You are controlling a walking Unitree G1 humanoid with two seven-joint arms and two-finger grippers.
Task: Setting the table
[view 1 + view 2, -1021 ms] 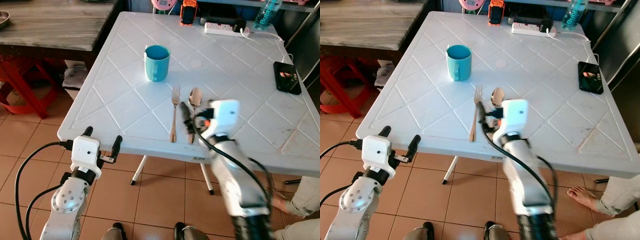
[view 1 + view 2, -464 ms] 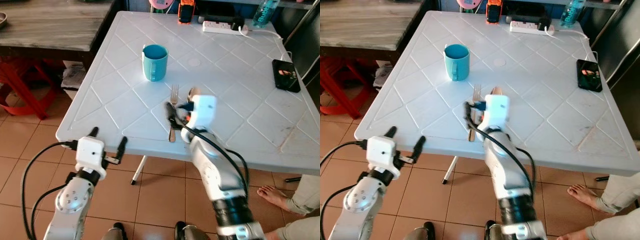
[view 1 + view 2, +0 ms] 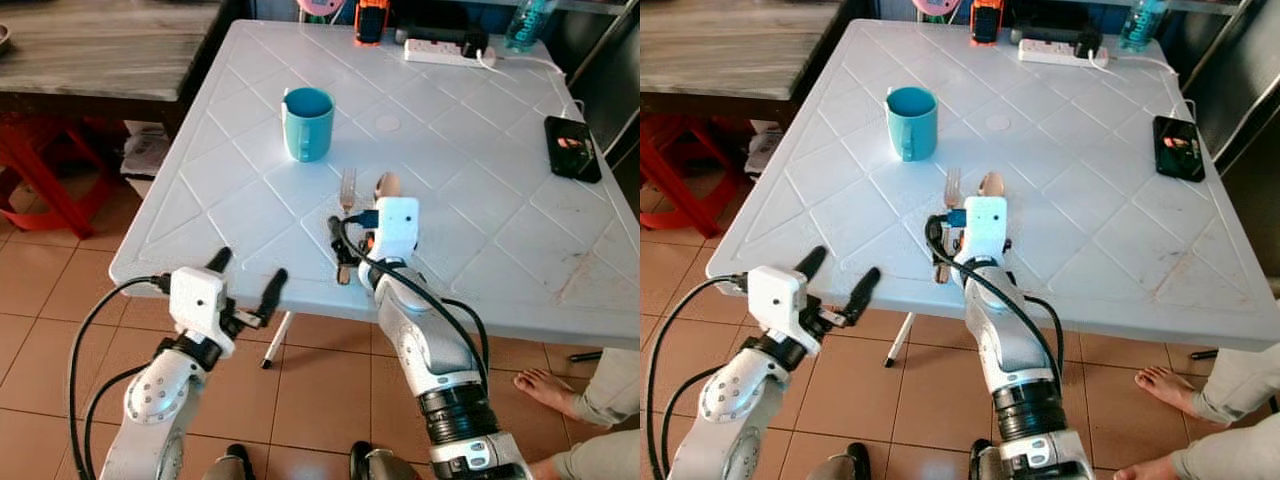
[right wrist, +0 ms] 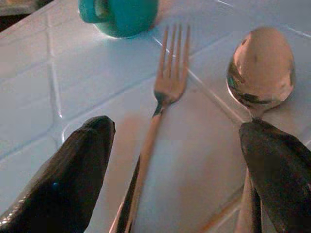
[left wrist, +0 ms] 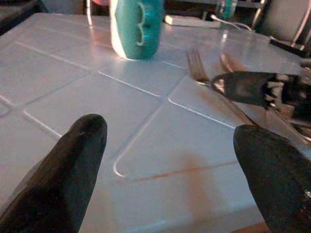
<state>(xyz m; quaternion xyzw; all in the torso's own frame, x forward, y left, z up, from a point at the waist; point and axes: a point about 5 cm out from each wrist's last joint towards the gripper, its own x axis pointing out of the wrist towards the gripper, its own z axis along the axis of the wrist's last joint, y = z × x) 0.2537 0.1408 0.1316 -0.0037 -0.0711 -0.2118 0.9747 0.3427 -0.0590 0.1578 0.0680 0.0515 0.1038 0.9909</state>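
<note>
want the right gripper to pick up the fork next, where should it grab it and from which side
Grip the fork on its thin handle, just behind the tines, coming straight down from above. It lies flat on the table, so there is no way under it. The right gripper already hangs open across the handle, but one finger sits over the spoon beside it; shifting toward the cup side would probably avoid catching both.

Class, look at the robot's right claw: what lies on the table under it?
Under the open right claw lie a fork and a spoon side by side on the white table. From the head views the claw's body covers their handles; only the tines and bowl show beyond it.
</note>
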